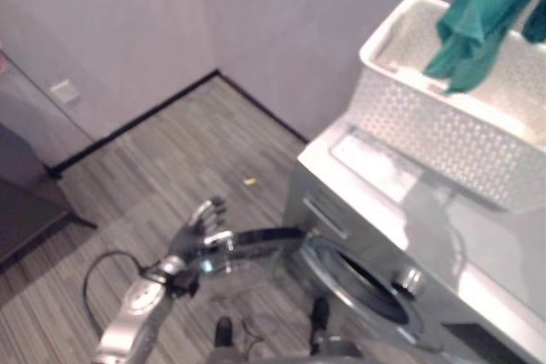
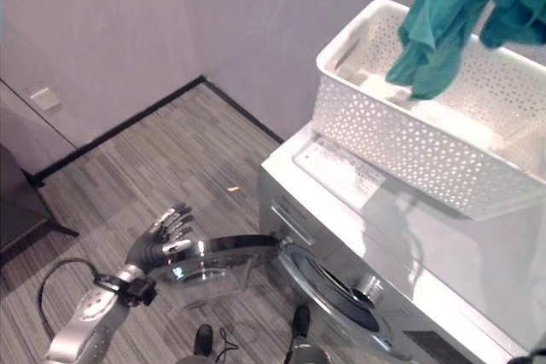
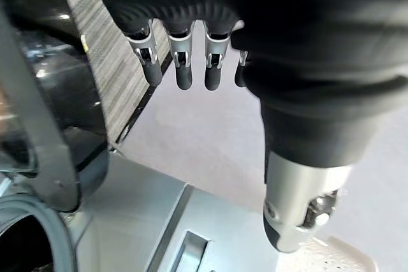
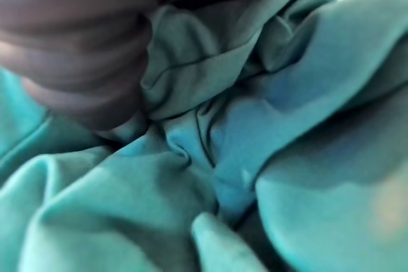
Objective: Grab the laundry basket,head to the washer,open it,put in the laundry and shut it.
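The white perforated laundry basket (image 2: 401,138) stands on top of the silver washer (image 1: 426,210). A teal garment (image 2: 444,23) hangs in the air over the basket, reaching up past the view's top right. In the right wrist view the same teal garment (image 4: 255,125) is bunched tight against my right hand (image 4: 83,49), which holds it up. The washer's round door (image 2: 213,266) is swung wide to the left, and the drum opening (image 2: 337,291) shows dark. My left hand (image 2: 162,240) is by the door's outer edge with straight fingers (image 3: 182,62) holding nothing.
Grey walls meet in a corner behind the washer, with a dark baseboard along the striped floor. A wall socket (image 1: 62,91) and dark furniture (image 1: 26,210) are at the left. A small yellow scrap (image 1: 249,181) lies on the floor.
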`<state>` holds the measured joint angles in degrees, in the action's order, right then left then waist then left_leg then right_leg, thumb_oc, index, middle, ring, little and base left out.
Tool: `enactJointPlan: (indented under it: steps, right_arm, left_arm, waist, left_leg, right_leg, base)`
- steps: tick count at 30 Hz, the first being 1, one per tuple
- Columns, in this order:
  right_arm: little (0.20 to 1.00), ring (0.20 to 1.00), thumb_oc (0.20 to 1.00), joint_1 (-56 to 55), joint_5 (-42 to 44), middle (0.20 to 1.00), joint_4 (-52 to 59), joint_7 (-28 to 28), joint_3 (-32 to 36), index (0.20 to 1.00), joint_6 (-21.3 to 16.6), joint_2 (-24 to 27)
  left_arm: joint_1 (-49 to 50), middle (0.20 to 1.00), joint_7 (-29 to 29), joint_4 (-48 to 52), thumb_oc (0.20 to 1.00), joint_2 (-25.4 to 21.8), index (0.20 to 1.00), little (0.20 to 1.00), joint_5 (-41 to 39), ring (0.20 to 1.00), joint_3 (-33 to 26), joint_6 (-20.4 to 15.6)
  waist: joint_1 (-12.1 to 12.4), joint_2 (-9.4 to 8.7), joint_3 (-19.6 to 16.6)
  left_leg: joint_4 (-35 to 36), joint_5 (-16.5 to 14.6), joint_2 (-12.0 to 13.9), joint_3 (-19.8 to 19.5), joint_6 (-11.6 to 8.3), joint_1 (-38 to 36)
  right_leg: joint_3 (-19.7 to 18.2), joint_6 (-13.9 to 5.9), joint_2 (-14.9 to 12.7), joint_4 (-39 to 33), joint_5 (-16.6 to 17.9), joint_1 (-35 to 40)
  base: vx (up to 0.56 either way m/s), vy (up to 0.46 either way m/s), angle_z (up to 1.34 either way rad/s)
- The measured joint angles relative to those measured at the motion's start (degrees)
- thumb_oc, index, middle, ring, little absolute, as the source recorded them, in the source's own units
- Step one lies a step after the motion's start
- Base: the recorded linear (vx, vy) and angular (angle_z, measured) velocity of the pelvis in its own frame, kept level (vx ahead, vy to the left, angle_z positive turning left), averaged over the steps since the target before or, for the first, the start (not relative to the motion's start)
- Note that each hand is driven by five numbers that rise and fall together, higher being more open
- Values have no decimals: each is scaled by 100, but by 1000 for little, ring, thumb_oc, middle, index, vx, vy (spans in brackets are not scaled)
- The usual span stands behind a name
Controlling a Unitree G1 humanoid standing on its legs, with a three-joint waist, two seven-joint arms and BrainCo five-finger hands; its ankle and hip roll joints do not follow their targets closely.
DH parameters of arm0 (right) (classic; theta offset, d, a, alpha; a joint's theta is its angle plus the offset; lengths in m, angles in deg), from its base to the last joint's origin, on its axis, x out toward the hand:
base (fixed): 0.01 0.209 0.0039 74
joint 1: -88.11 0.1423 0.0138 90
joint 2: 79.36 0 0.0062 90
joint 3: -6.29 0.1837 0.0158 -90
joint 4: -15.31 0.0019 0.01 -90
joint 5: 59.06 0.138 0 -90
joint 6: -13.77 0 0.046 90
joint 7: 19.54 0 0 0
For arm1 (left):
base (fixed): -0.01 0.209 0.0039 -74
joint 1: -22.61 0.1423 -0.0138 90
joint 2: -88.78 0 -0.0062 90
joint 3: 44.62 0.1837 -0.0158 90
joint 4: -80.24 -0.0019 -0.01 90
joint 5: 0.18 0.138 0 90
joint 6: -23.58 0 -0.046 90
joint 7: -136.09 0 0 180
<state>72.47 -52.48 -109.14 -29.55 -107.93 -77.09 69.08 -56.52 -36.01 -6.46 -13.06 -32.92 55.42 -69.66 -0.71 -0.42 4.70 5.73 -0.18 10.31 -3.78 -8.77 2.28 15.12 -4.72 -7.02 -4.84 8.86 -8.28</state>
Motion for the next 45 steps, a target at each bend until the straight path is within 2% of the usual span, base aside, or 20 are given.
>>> enactJointPlan:
  steps: [7,13,17,20,21,22,23,24,25,26,27,29,30,32,33,35,37,38,42,45]
  right_arm:
    - [200,200,200,191,-922,200,283,-548,-86,200,-6,-7]
    - [200,200,200,51,-1570,200,634,-837,202,200,105,-26]
    - [200,200,200,86,-1729,200,537,-963,365,200,285,-23]
    - [200,200,200,313,-1792,200,235,-1039,299,200,431,-13]
    - [200,200,200,590,-1791,200,71,-1021,106,200,482,-18]
    - [200,200,200,614,-1793,200,64,-1029,102,200,489,-27]
    - [200,200,200,719,-1792,200,-70,-1039,73,200,504,-217]
    - [200,200,200,795,-1798,200,-101,-1034,5,200,510,-366]
    - [200,200,200,879,-1796,200,-153,-1034,-69,200,513,-479]
    - [200,200,200,911,-1799,200,-136,-1020,-200,200,471,-495]
    - [200,200,200,1138,-1797,200,-313,-1015,-460,200,484,-657]
    - [200,200,200,1350,-1796,200,-458,-954,-645,200,459,-975]
    - [200,200,200,1479,-1797,200,-471,-933,-647,200,357,-1105]
    - [200,200,200,1604,-1793,200,-505,-940,-649,200,287,-1359]
    - [200,200,200,1606,-1794,200,-498,-931,-701,200,241,-1417]
    - [200,200,200,1602,-1794,200,-519,-934,-768,200,199,-1550]
    - [200,200,200,1533,-1791,200,-538,-940,-795,200,198,-1897]
    - [200,200,200,1422,-1790,200,-508,-931,-821,200,197,-2011]
    - [200,200,200,1265,-1806,200,-359,-930,-771,200,255,-2104]
    - [200,200,200,1262,-1988,200,72,-1006,-631,200,237,-2083]
  left_arm:
    - [8,1000,-257,0,1000,6,1000,1000,88,1000,-123,-21]
    - [-20,1000,-334,-4,1000,-31,1000,1000,285,1000,-182,-35]
    - [-223,1000,-403,-6,1000,-67,1000,1000,356,1000,7,-69]
    - [-665,1000,-411,-2,1000,-136,1000,1000,359,1000,119,-129]
    - [-901,1000,-405,21,1000,-258,1000,1000,367,1000,130,-134]
    - [-974,1000,-407,30,1000,-312,1000,1000,374,1000,103,-155]
    - [-1033,1000,-436,26,1000,-352,1000,1000,389,1000,-15,-183]
    - [-1058,1000,-441,29,1000,-371,1000,1000,391,1000,-68,-222]
    - [-1053,1000,-441,28,1000,-382,1000,1000,392,1000,-82,-237]
    - [-1077,1000,-434,22,1000,-332,1000,1000,395,1000,-86,-240]
    - [-1048,1000,-461,19,1000,-221,1000,1000,395,1000,-137,-235]
    - [-1080,1000,-542,101,1000,-255,1000,1000,397,1000,-133,-254]
    - [-1090,1000,-555,219,1000,-275,1000,1000,396,1000,-179,-276]
    - [-1135,1000,-576,295,1000,-276,1000,1000,392,1000,-169,-305]
    - [-1178,1000,-635,355,1000,-309,1000,1000,388,1000,-139,-320]
    - [-1323,1000,-655,409,1000,-295,1000,1000,389,1000,-111,-332]
    - [-1357,1000,-662,515,1000,-305,1000,1000,394,1000,-132,-358]
    - [-1349,1000,-657,564,1000,-281,1000,1000,402,1000,-125,-360]
    - [-1556,1000,-666,937,1000,-295,1000,1000,483,1000,-175,-384]
    - [-2077,1000,-808,957,1000,-299,1000,1000,667,1000,-168,-422]
  waist:
    - [66,-330,-209]
    - [99,-475,-299]
    - [115,-555,-258]
    - [38,-660,-85]
    - [-17,-624,28]
    - [-13,-624,59]
    - [6,-606,88]
    - [28,-529,160]
    - [118,-462,196]
    - [128,-383,252]
    - [146,-281,296]
    - [344,-263,277]
    - [393,-282,263]
    - [484,-323,193]
    - [574,-389,138]
    - [704,-481,124]
    - [811,-527,75]
    - [833,-442,22]
    - [859,-404,-34]
    - [865,-396,-174]
  left_leg:
    - [-2,-77,-9,171,12,-363]
    - [-50,-148,-184,259,102,-644]
    - [-523,-370,-604,262,333,-599]
    - [-1433,-716,-1057,272,584,-96]
    - [-2005,-999,-1130,252,777,258]
    - [-2137,-1075,-1200,327,727,305]
    - [-2465,-1225,-1173,458,960,499]
    - [-2673,-1269,-1138,658,1104,616]
    - [-2701,-1311,-971,791,1111,635]
    - [-2679,-1236,-868,906,1160,664]
    - [-2621,-1127,-735,1041,1104,563]
    - [-2225,-899,-611,1400,1057,314]
    - [-2067,-800,-609,1469,1048,241]
    - [-1929,-656,-597,1573,1029,259]
    - [-1796,-541,-595,1674,985,281]
    - [-1644,-376,-595,1730,934,291]
    - [-1565,-268,-558,1873,882,310]
    - [-1505,-193,-460,1906,883,317]
    - [-1375,2,-230,1897,750,318]
    - [-1246,129,-190,1837,711,355]
  right_leg:
    - [-165,-6,1,-2,-3,244]
    - [-293,-87,-134,-1,-12,489]
    - [-326,-282,-545,16,87,645]
    - [-350,-450,-954,67,253,591]
    - [-344,-455,-1075,69,382,555]
    - [-346,-442,-1089,80,425,515]
    - [-355,-394,-1109,48,716,392]
    - [-246,-311,-978,48,1173,216]
    - [-175,-310,-964,102,1315,90]
    - [-81,-243,-884,642,836,-87]
    - [111,-30,-914,1958,-18,-331]
    - [177,-172,-908,3422,-1049,-316]
    - [263,-317,-906,3470,-1421,5]
    - [282,-595,-881,3349,-1718,514]
    - [275,-691,-834,2993,-1910,827]
    - [274,-683,-735,2249,-1991,1193]
    - [356,-348,-579,1522,-2076,1348]
    - [339,-229,-425,1298,-1901,1393]
    - [301,-67,-121,1002,-1772,1400]
    - [364,-14,13,830,-1679,1434]
  base:
    - [-22,92,-11]
    - [-144,199,-9]
    - [-226,183,4]
    - [-344,204,10]
    - [-207,114,4]
    - [-375,217,-27]
    - [-187,92,-65]
    - [-265,146,-85]
    - [-164,78,-83]
    - [-312,118,-67]
    - [-216,68,-66]
    - [-182,-13,-77]
    - [-174,-55,-57]
    - [-225,-159,-37]
    - [-164,-169,-38]
    - [-138,-167,-32]
    - [-237,-272,-47]
    - [-146,-208,-46]
    - [-140,-173,-11]
    - [-188,-169,10]
